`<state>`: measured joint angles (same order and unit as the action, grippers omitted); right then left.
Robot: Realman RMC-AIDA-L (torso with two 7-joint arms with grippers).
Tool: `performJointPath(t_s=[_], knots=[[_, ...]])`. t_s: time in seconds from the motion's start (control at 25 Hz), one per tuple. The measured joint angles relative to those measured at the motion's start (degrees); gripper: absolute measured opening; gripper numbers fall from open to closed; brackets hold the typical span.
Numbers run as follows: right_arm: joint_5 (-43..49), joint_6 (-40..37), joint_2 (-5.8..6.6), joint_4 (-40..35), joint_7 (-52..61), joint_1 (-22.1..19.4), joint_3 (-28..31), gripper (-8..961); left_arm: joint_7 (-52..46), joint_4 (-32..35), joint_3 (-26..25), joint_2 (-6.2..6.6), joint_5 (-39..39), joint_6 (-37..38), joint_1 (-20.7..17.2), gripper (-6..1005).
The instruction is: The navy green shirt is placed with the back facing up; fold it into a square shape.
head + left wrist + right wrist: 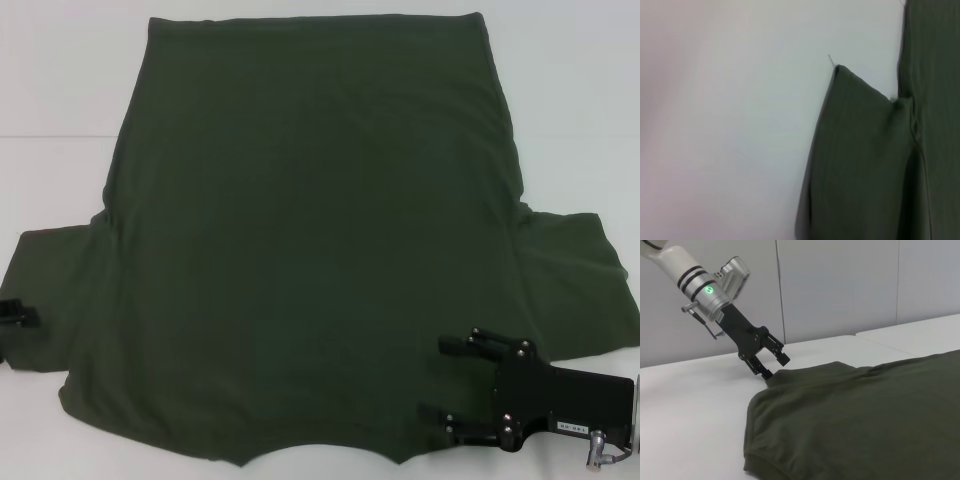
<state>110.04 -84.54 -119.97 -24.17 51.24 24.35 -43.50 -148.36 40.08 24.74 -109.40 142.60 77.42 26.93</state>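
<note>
Navy green shirt [310,240] lies flat on the white table [60,90].
Left gripper [774,365] spread open at the left sleeve edge; right gripper [445,378] open above the near right shoulder, both holding nothing.

Head view overhead, wrist views low, sharing shirt [310,250] sleeve

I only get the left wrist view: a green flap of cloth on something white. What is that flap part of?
Observer: It is one sleeve of the navy green shirt, which lies spread flat on a white table.
Operator: Where is the left tool? I see none.
Observer: The left tool is right at that sleeve's outer edge, its fingers apart.
Operator: And the other arm?
Observer: The right tool is open over the shirt's near right part, by the sleeve on that side.
</note>
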Motion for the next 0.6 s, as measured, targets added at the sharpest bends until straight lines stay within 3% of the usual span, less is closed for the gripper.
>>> performJointPath(t_s=[0.6], knots=[[0.0, 0.0, 0.0, 0.0, 0.0, 0.0, 0.0, 898, 0.1, -0.1, 0.8, -0.11, 0.2, -1.1, 0.2, 844]])
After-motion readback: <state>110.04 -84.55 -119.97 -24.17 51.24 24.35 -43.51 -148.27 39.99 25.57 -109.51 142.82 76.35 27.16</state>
